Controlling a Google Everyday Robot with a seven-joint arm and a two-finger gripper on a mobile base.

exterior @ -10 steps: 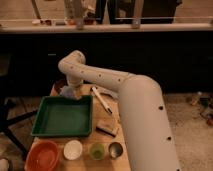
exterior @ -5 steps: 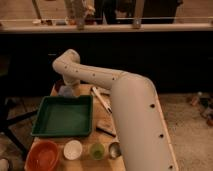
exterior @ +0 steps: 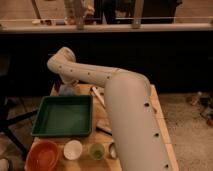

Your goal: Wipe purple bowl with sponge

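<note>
Gripper point(exterior: 64, 84) at far left corner of the tabletop point(exterior: 157, 107), fingers pressed together, sponge point(exterior: 68, 90) right under it beyond the green tray point(exterior: 64, 116), orange bowl point(exterior: 43, 155), white bowl point(exterior: 73, 149) and green cup point(exterior: 96, 150) along near edge, purple bowl partly visible.

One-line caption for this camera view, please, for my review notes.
Robot arm reaches across the wooden table, its shut pincer at the far end behind the green tray; orange bowl and white bowl sit nearest.
</note>
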